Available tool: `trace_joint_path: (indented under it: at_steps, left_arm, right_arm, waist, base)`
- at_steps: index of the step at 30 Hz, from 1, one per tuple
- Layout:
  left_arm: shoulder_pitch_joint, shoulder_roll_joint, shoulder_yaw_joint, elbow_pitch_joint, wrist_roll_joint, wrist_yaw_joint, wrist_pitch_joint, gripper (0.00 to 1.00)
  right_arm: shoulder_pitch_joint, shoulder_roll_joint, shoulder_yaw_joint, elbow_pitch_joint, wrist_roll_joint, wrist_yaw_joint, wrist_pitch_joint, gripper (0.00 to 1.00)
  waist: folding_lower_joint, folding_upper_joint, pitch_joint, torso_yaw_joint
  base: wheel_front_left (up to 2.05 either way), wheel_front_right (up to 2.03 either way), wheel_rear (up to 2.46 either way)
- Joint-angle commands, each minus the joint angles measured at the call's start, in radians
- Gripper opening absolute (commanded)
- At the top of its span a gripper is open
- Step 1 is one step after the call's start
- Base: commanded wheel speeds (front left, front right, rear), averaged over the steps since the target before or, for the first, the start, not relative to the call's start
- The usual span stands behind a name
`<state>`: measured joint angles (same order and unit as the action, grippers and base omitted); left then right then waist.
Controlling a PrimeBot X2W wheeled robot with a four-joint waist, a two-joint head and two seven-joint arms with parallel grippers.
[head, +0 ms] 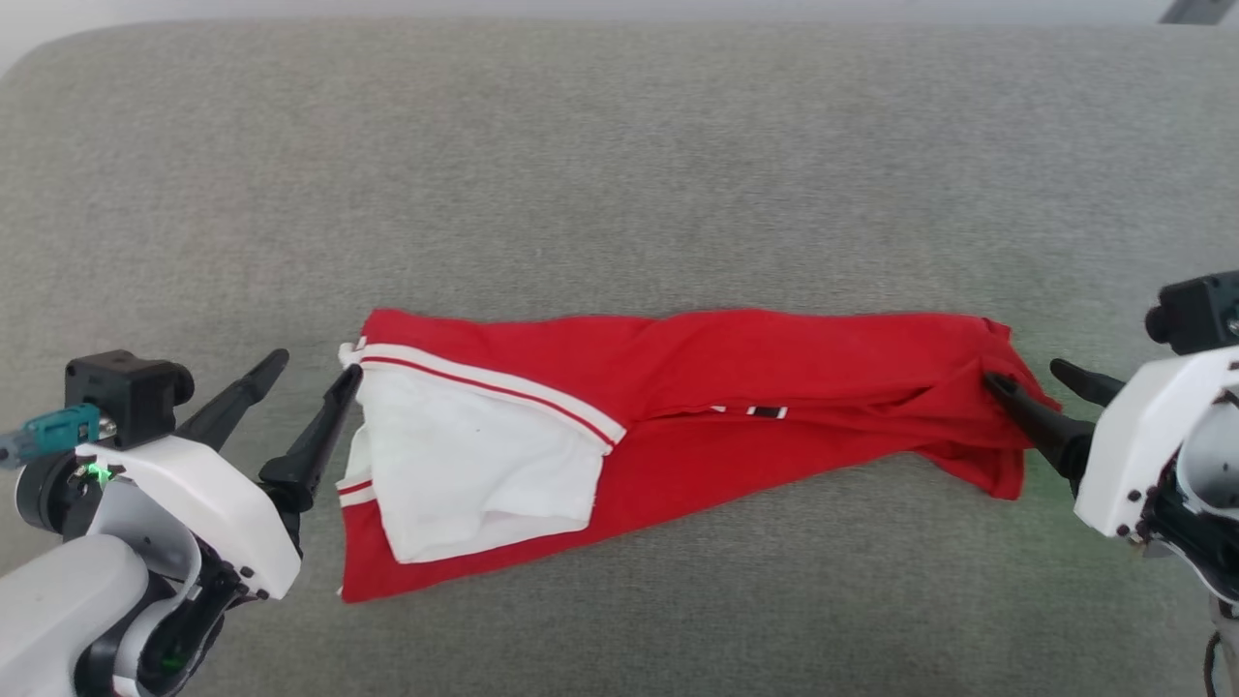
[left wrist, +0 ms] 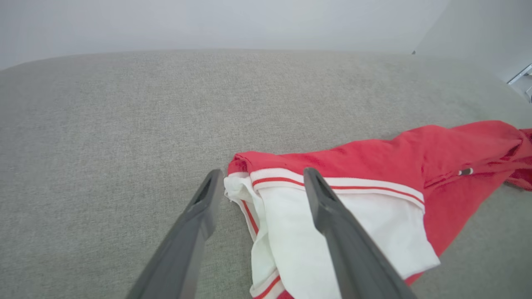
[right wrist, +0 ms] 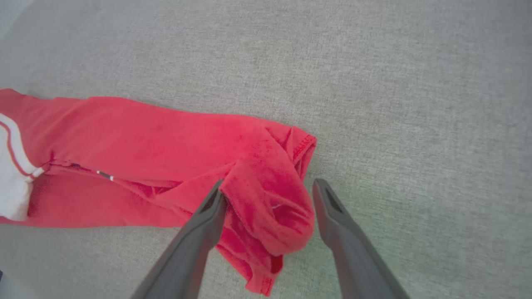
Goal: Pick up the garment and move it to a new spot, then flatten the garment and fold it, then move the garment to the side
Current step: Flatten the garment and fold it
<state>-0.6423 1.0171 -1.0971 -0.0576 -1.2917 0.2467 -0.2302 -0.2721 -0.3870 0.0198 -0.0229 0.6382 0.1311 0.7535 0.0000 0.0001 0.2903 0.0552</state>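
A wide grey woven cushion (head: 619,155) spans the scene from left to right, its far left corner rounded. Beyond its far edge stands a pale wall (left wrist: 208,20). A small metal part (left wrist: 521,79) shows at the far right.

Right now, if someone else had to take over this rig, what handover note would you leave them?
Left gripper: open, fingers astride the corner of the garment at its sleeve end, gripping nothing.
Right gripper: open, bunched red hem between its fingers, not clamped.
Garment: lies on the grey cushion, stretched in a long band between the two grippers, one white sleeve on top.
Done: laid out and apparently folded over lengthwise.
Left: smooth the rumpled hem end, probably fold again, then move it to the side.
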Motion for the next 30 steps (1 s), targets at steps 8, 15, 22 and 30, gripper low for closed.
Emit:
trace_joint_path:
  at_steps: [8, 15, 22, 30]
  left_arm:
    - [0.11, -0.083, 0.167, 0.03, 0.099, 0.018, -0.035, 1.0]
    - [0.286, -0.214, 0.399, 0.049, 0.246, -0.017, -0.035, 1.0]
    - [0.42, -0.321, 0.558, 0.078, 0.364, -0.091, -0.035, 1.0]
    - [0.525, -0.44, 0.712, 0.109, 0.463, -0.17, -0.035, 1.0]
  right_arm:
    - [-0.082, 0.002, 0.027, 0.176, -0.014, -0.001, 0.032, 1.0]
    - [-0.129, 0.026, 0.1, 0.34, 0.033, 0.0, 0.055, 1.0]
    - [-0.151, -0.003, 0.139, 0.358, 0.127, 0.0, 0.031, 0.0]
    - [-0.13, -0.079, 0.082, 0.322, 0.182, -0.001, -0.013, 0.0]
  waist:
    - [0.0, -0.0001, 0.008, 0.061]
    - [0.0, -0.0001, 0.003, 0.098]
    - [0.0, -0.0001, -0.008, 0.109]
    - [0.0, -0.0001, -0.037, 0.095]
  base:
    - [0.0, 0.0, 0.0]
    - [0.0, 0.0, 0.0]
    - [0.0, 0.0, 0.0]
    - [0.0, 0.0, 0.0]
